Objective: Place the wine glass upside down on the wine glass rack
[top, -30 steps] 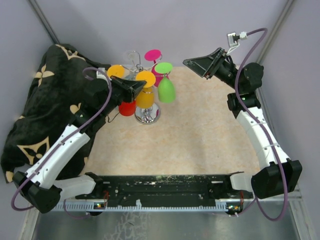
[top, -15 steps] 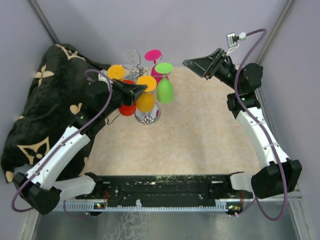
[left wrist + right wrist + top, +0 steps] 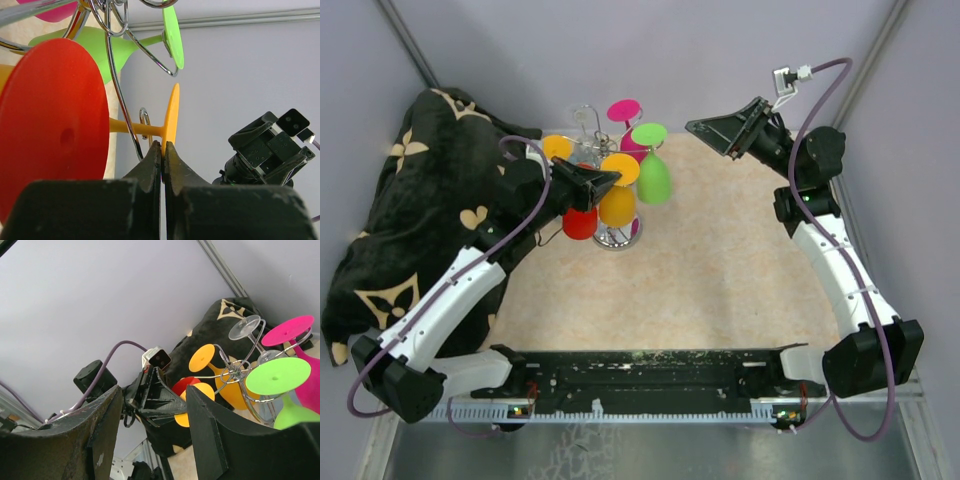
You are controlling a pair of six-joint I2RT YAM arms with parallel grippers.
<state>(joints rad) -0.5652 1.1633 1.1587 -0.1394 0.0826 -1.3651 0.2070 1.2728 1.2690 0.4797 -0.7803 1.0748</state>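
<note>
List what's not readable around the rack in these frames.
- Top view: rack base partly covered by the near orange glass.
- Left wrist view: red glass's bowl hidden behind its own foot.

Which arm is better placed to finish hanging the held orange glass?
Left. The left gripper grips the orange glass by its foot at the wine glass rack; the right gripper hangs open, apart.

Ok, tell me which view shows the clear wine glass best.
Right wrist view: the clear wine glass hangs upside down on the wine glass rack, foot and bowl both visible. Top view shows its faint foot and bowl; left wrist view does not show it.
</note>
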